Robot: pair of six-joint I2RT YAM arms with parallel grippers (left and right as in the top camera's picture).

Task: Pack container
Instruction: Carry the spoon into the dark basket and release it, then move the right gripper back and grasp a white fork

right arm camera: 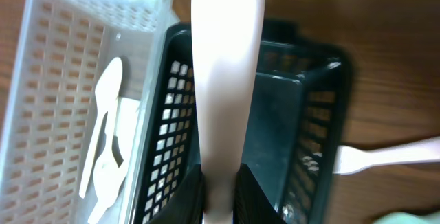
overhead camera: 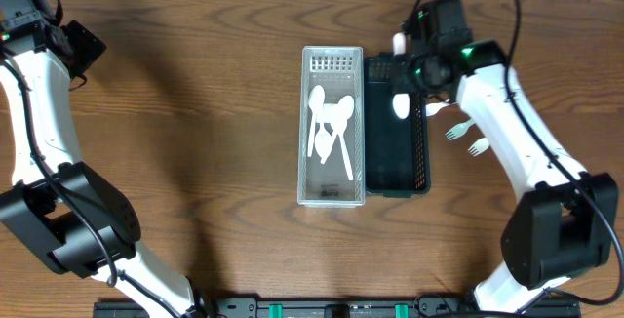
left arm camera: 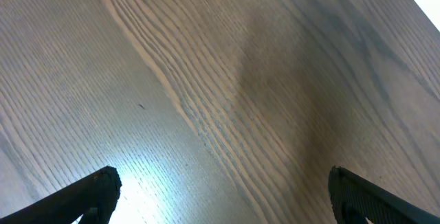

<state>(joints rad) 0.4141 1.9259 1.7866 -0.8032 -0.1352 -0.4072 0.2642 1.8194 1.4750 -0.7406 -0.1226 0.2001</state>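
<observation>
Jaws of the left gripper (left arm camera: 223,183) stand apart with nothing between them, only bare wooden table (left arm camera: 206,80) below. It's parked well left of the black basket (overhead camera: 426,152), past the clear basket (overhead camera: 303,133), so I count it out for this move.

Clear basket is touching the black basket's left wall, long sides parallel. White spoons (overhead camera: 331,128) lie loose in it, roughly along its length.

Right gripper (right arm camera: 221,193) hangs over the far end of the black basket, clamped on a white utensil (right arm camera: 227,80). From the oval end in the overhead view I read it as a spoon, but I can't be sure. Its long axis runs straight out from the jaws, along the black basket's length, over the floor just inside the left wall. The black basket looks empty below it.

My call: the right arm owns the drop. The utensil is lined up with the basket, so it needs no turning before release. The risk I see is the left wall. It's close, and a drift that way lands the utensil on the shared rim.

Two white forks (overhead camera: 466,138) lie on the table just right of the black basket, on the right arm's side.
</observation>
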